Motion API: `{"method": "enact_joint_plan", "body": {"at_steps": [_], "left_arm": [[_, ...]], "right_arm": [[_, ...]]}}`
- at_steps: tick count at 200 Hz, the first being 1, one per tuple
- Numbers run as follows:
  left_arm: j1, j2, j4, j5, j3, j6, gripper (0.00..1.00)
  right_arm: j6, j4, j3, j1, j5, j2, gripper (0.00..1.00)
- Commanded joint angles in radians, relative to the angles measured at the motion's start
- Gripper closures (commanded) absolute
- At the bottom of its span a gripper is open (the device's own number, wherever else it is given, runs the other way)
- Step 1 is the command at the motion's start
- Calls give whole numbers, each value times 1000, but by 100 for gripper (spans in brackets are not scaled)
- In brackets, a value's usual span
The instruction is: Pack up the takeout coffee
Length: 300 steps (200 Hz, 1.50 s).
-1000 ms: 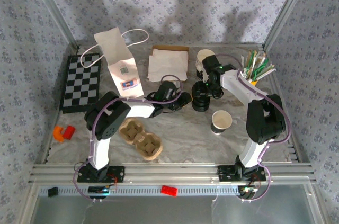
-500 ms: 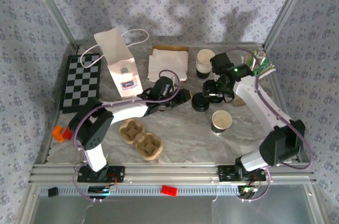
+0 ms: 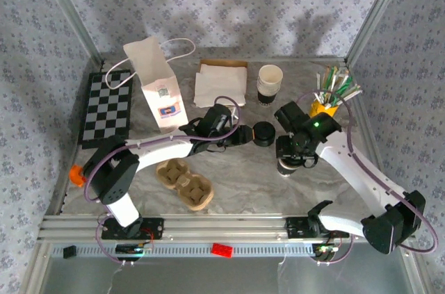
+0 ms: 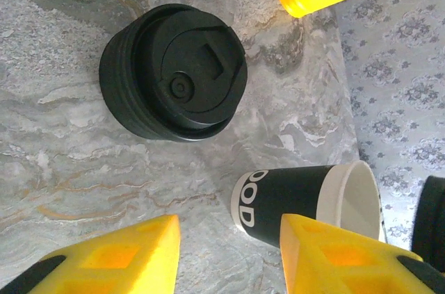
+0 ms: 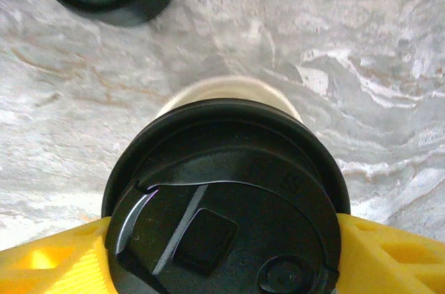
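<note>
The step in hand looks to be capping the takeout coffee. The right gripper (image 5: 222, 256) has its yellow fingers closed against two sides of a black lid (image 5: 222, 197). The cup (image 5: 226, 92) stands upright beneath it on the worktop (image 3: 236, 186), right of the middle. In the right wrist view a crescent of cream rim shows past one edge of the lid, so I judge the lid is either off-centre over the mouth or not yet down; whether it touches the rim I cannot tell. To do this well, the lid should shift a little toward the exposed rim until no cream shows on any side. It should then stay level and be pressed straight down so it catches all round. A tilted push would likely seat one side only and could tip the light cup. The left gripper (image 4: 222, 256) hangs empty with its fingers partly open, near the stack of loose lids (image 4: 174, 71) on the far-left side of the cup, and it could steady the cup's wall. The white paper bag (image 3: 156, 89) stands toward the far left corner, well apart from the cup.
</note>
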<state>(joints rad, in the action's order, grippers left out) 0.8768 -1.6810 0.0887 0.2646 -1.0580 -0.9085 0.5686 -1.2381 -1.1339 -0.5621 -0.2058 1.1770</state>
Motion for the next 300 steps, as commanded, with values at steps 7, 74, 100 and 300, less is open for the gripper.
{"method": "enact_joint_plan", "body": {"at_steps": [7,74,100,300], "left_arm": [[13,33,-34,-15,-38,34,55],[21,48,-59,-35,-40,51,52],[21,51,-69,-43,-44,60,51],[37,50,-116,-20,-115,67,47]], "right_arm": [[52,34,60,-5,-10,-14,27],[19,107,106,12,-11,-8,26],[14,129,121,16,-11,-11,26],[-25,130,108,95,90,-69,10]]}}
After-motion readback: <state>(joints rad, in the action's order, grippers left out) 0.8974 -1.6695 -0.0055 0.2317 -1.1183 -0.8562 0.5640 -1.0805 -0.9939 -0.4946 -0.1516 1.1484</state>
